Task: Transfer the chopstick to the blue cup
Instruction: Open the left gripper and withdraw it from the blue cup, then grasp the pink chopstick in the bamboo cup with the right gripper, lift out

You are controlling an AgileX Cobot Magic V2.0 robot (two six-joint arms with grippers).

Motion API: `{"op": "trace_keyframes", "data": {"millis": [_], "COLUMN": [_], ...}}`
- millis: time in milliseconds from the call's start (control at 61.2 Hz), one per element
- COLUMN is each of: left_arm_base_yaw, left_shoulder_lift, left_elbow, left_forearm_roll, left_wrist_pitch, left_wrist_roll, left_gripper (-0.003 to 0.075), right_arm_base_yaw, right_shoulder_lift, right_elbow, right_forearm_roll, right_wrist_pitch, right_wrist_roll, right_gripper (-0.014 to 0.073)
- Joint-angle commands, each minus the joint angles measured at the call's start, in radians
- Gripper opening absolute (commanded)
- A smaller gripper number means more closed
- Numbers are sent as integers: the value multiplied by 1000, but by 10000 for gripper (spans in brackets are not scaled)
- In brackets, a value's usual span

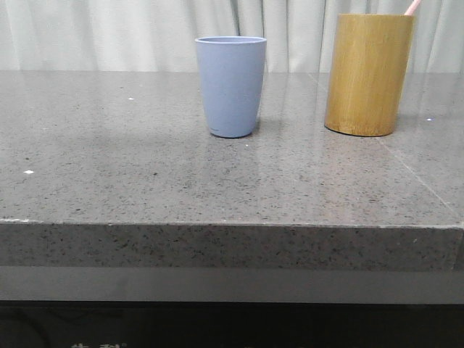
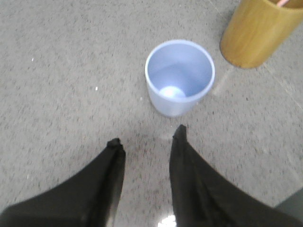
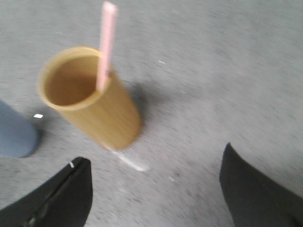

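Note:
The blue cup (image 1: pixel 230 85) stands upright and empty near the table's middle; it also shows in the left wrist view (image 2: pixel 180 77) and at the edge of the right wrist view (image 3: pixel 14 135). A pale pink chopstick (image 3: pixel 106 45) stands in the bamboo holder (image 1: pixel 368 74), and only its tip (image 1: pixel 412 7) shows in the front view. My left gripper (image 2: pixel 147 137) is open and empty above the table, a little short of the blue cup. My right gripper (image 3: pixel 156 153) is wide open and empty, above the table near the bamboo holder (image 3: pixel 92 97). Neither gripper shows in the front view.
The grey speckled stone table (image 1: pixel 145 174) has its front edge close to the camera. A pale curtain (image 1: pixel 109 32) hangs behind the table. The bamboo holder (image 2: pixel 258 30) stands right of the blue cup, a short gap apart.

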Motion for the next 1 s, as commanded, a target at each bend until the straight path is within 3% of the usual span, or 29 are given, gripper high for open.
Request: {"op": "trace_keyframes", "data": {"millis": [0,229,588,980], "left_arm_base_yaw": [-7,-7,-7,-7], "left_shoulder_lift": [-143,-325,-363,-363], "left_elbow": [98,269,292,292], "left_forearm_roll": [1,1,1,1], "left_wrist_pitch": [-109,-111,-105,-105], "left_wrist_roll": [-10,-10,-10,-10], "left_gripper": [241,240,241,240], "right_arm_base_yaw": [-8,-8,17,33], "right_shoulder_lift": [56,267,491,508], "right_elbow": [-100,-307,-510,-530], "right_forearm_roll": [137,224,295,296], "right_wrist_pitch": [-19,94,169,177], "right_wrist_roll": [-122,-175,-189,-189], "right_gripper": [570,570,558,136]}}
